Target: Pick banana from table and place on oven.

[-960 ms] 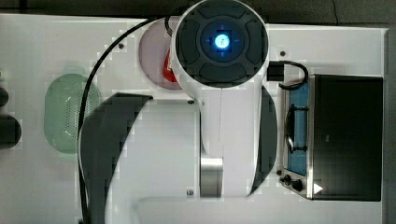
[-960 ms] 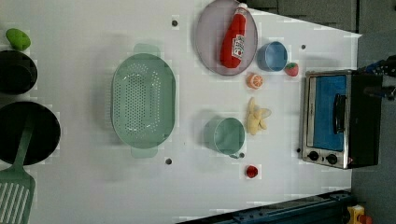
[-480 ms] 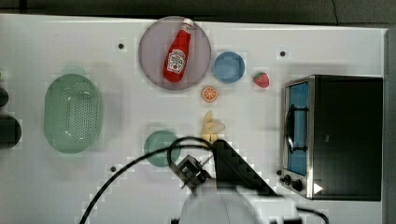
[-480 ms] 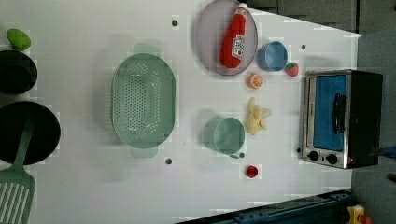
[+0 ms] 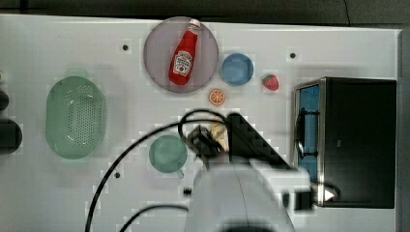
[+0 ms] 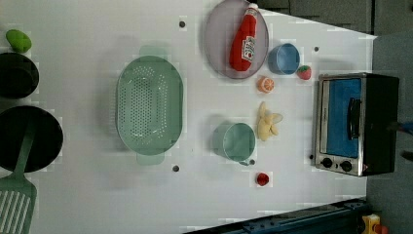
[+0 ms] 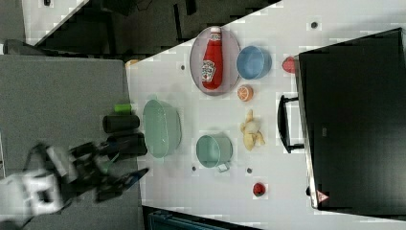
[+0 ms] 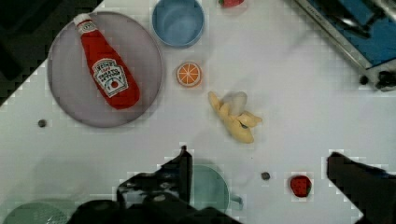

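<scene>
While the large white flat tabletop (image 8: 299, 93) is spreading out beneath the arm, the boxy toaster oven (image 5: 360, 140) with its black top and blue-tinted glass door is sitting well off to one side of the fingers, at the top view's right edge. In the wrist view the two dark fingers (image 8: 180, 172) are standing wide apart, with nothing between them, so the gripper (image 8: 261, 177) is hanging empty above the tabletop.

The round lilac plate (image 8: 70, 107) carrying the red ketchup bottle (image 8: 108, 70) is lying well beyond the fingers, and the pale green mug (image 8: 212, 189) is sitting far below one finger. Further out, the small blue bowl (image 8: 177, 21) and the round orange slice (image 8: 189, 74) are lying apart from the fingers.

The small pale yellow-cream toy banana (image 8: 236, 119) is lying flat on the tabletop, ahead of the open gap and far below it, untouched, between the orange slice and a small red strawberry (image 8: 300, 185) that is lying far below the fingers. Its long axis is running slantwise to the line joining the two fingers, neither along it nor squarely across it. In my judgement, the coming move is calling for an advance toward the banana, a descent, and perhaps a slight wrist turn so the fingers close across its narrow width.
</scene>
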